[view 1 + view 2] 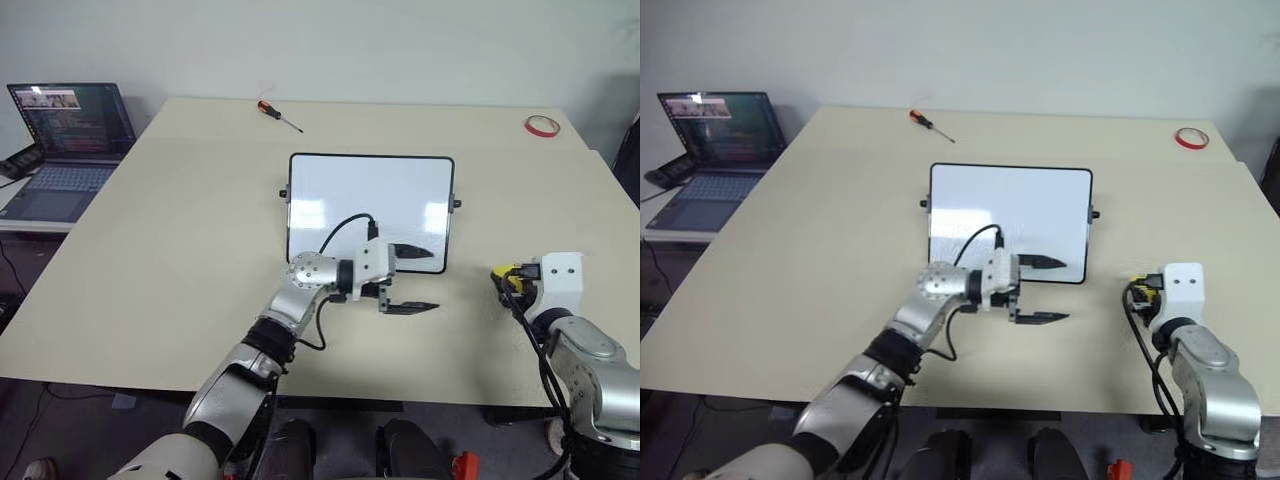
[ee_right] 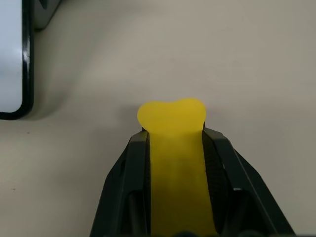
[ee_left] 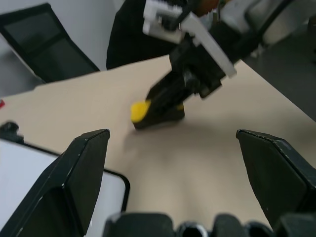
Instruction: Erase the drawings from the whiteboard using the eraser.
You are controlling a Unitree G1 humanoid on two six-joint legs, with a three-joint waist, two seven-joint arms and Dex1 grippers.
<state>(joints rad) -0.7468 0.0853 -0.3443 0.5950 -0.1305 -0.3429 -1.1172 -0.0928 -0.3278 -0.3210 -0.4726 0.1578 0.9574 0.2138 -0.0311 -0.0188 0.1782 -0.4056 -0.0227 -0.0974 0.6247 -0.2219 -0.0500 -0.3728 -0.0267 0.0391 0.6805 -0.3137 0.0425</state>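
The whiteboard (image 1: 370, 200) lies flat in the middle of the table, and its visible face looks plain white. The drawings are out of view; the board's near right part is hidden behind my left gripper (image 1: 412, 278). That gripper is open and points to the right. One finger is over the board's near edge, the other over bare table. To the right of the board, my right gripper (image 2: 173, 138) is shut on the eraser (image 2: 172, 118), low over the table. The eraser's yellow end sticks out past the fingertips. The left wrist view shows the eraser (image 3: 142, 110) in that gripper.
An open laptop (image 1: 70, 140) stands off the table's left side. An orange-handled screwdriver (image 1: 278, 114) lies at the far edge, and a red tape ring (image 1: 541, 125) at the far right corner. A black chair (image 3: 44, 39) shows beyond the table.
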